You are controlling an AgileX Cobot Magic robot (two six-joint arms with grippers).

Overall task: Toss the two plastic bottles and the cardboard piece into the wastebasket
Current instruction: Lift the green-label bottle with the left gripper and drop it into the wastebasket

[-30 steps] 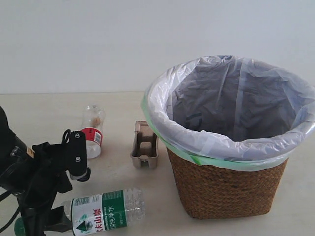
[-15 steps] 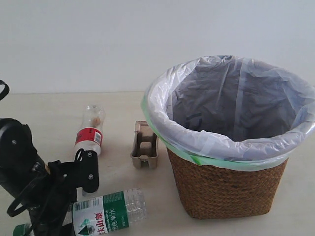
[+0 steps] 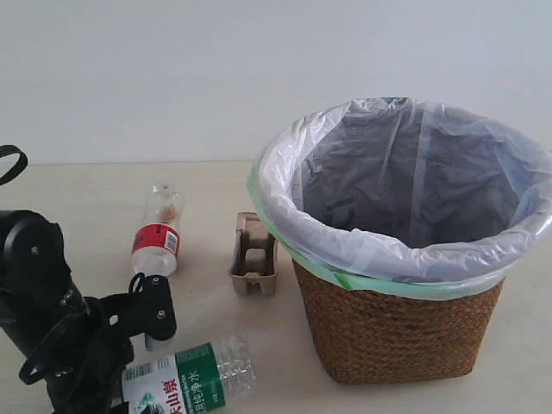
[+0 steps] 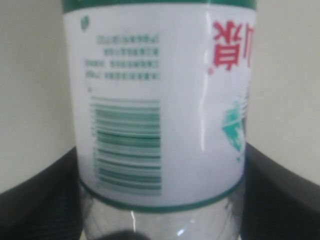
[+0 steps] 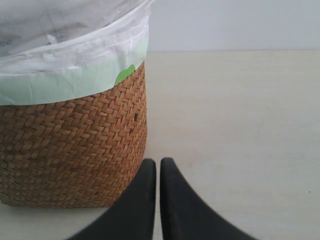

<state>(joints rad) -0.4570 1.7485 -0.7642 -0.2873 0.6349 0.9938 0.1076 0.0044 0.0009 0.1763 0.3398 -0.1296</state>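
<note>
The longer bottle (image 3: 185, 379) with the green-white label lies at the table's front left. My left gripper (image 3: 129, 362) is down over it, near its cap end. In the left wrist view the bottle (image 4: 160, 100) fills the gap, and a black finger (image 4: 45, 195) lies flush against each side with no table showing between. The shorter bottle (image 3: 158, 233) with the red-white label lies further back. The grey-brown cardboard piece (image 3: 254, 255) rests beside the wicker wastebasket (image 3: 397, 328). My right gripper (image 5: 158, 162) is shut and empty, low beside the wastebasket (image 5: 70, 150).
The wastebasket's white bag with a green edge (image 3: 345, 280) folds over the rim. A pale wall stands behind the table. Bare tabletop (image 5: 240, 125) lies on the basket's far side from the bottles.
My left arm has come down onto the green-label bottle, which has shifted slightly left. The right gripper's earlier position is not shown.
</note>
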